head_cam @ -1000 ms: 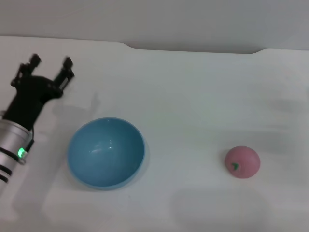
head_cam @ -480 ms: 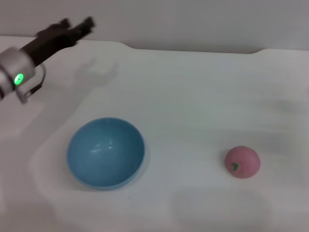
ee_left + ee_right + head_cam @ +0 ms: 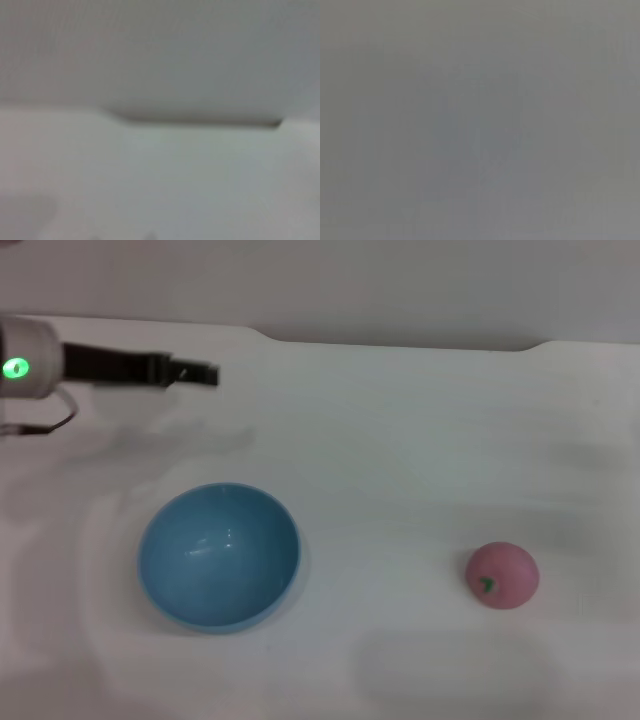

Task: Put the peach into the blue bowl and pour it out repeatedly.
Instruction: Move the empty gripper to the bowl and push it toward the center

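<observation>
Bowl (image 3: 219,556) sits upright and empty on the white table (image 3: 420,420); peach (image 3: 502,575) rests on the table well to the bowl's right, apart from it, leaf mark facing the camera. Left gripper (image 3: 205,374) hangs beyond the bowl, pointing rightward, edge-on — jaw gap can't be told. Peach lies far right of it and nearer the robot; round, no long axis. Right arm not seen, though likely the closer one. No writing or labels visible.

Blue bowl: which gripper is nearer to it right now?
Left. The left gripper hangs above the table behind the blue bowl, not touching it. The right gripper is out of view in every picture.
</observation>
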Robot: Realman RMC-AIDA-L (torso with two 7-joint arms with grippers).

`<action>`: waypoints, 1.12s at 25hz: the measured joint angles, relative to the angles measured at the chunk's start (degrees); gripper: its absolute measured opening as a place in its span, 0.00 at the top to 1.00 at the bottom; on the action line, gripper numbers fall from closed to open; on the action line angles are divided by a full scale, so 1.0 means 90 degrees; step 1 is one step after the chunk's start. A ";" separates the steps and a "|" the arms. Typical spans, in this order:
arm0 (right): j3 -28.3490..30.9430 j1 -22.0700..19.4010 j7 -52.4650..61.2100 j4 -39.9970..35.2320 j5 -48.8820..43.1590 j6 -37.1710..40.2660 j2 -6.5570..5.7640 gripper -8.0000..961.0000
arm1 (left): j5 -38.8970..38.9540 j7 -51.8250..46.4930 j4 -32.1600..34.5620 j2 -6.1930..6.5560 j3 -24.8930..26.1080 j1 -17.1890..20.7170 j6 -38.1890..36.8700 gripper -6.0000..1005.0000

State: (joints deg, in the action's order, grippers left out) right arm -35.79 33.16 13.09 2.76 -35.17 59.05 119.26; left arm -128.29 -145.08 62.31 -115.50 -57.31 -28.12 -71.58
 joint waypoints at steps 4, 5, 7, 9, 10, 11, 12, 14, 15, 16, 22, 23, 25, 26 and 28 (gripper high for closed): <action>-0.0034 0.0079 0.0000 -0.0028 -0.0016 0.0001 -0.0007 0.27 | -0.0560 -0.0553 0.0795 -0.0076 0.0321 0.0225 -0.1441 0.18; -0.0047 0.0099 0.0000 -0.0051 -0.0018 0.0001 -0.0008 0.27 | -0.0594 -0.0588 0.1169 -0.0154 0.0374 0.0453 -0.1848 0.18; -0.0048 0.0116 0.0000 -0.0067 -0.0018 0.0001 -0.0009 0.27 | -0.0598 -0.0605 0.1366 -0.0188 0.0402 0.0569 -0.1984 0.18; -0.0053 0.0145 -0.0001 -0.0079 -0.0021 -0.0002 -0.0009 0.27 | -0.0608 -0.0684 0.1632 -0.0213 0.0422 0.0766 -0.2080 0.18; -0.0056 0.0157 -0.0001 -0.0081 -0.0024 -0.0006 -0.0010 0.27 | -0.0615 -0.0734 0.1724 -0.0214 0.0432 0.0863 -0.2120 0.18; -0.0061 0.0163 -0.0002 -0.0082 -0.0026 -0.0013 -0.0010 0.27 | -0.0620 -0.0765 0.1756 -0.0214 0.0438 0.0918 -0.2151 0.18; -0.0064 0.0168 -0.0009 -0.0082 -0.0029 -0.0015 -0.0010 0.27 | -0.0624 -0.0784 0.1759 -0.0213 0.0439 0.0963 -0.2197 0.18; -0.0065 0.0185 -0.0021 -0.0082 -0.0031 -0.0020 -0.0009 0.27 | -0.0642 -0.0795 0.1736 -0.0206 0.0423 0.1000 -0.2291 0.18; -0.0066 0.0196 -0.0027 -0.0082 -0.0033 -0.0023 -0.0009 0.27 | -0.0691 -0.0795 0.1712 -0.0207 0.0379 0.0999 -0.2374 0.18; -0.0065 0.0206 -0.0034 -0.0082 -0.0034 -0.0024 -0.0009 0.27 | -0.0777 -0.0795 0.1694 -0.0207 0.0336 0.0987 -0.2443 0.18; -0.0046 0.0242 -0.0048 -0.0058 -0.0037 -0.0034 -0.0010 0.27 | -0.1197 -0.0813 0.1619 -0.0234 0.0168 0.0865 -0.2571 0.18; -0.0054 0.0243 -0.0047 -0.0058 -0.0037 -0.0034 -0.0009 0.27 | -0.1197 -0.0800 0.1617 -0.0235 0.0163 0.0856 -0.2557 0.18; -0.0062 0.0244 -0.0047 -0.0056 -0.0037 -0.0036 -0.0009 0.27 | -0.1198 -0.0755 0.1583 -0.0235 0.0116 0.0845 -0.2498 0.18; -0.0064 0.0243 -0.0039 -0.0052 -0.0037 -0.0036 -0.0010 0.27 | -0.1199 -0.0722 0.1539 -0.0236 0.0056 0.0842 -0.2432 0.18; -0.0064 0.0233 -0.0028 -0.0047 -0.0037 -0.0038 -0.0007 0.27 | -0.1202 -0.0640 0.1386 -0.0232 -0.0037 0.0836 -0.2283 0.18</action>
State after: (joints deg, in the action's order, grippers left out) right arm -36.37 35.26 12.84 2.34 -35.51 58.71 119.20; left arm -139.10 -150.83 74.79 -117.59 -57.64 -20.60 -92.13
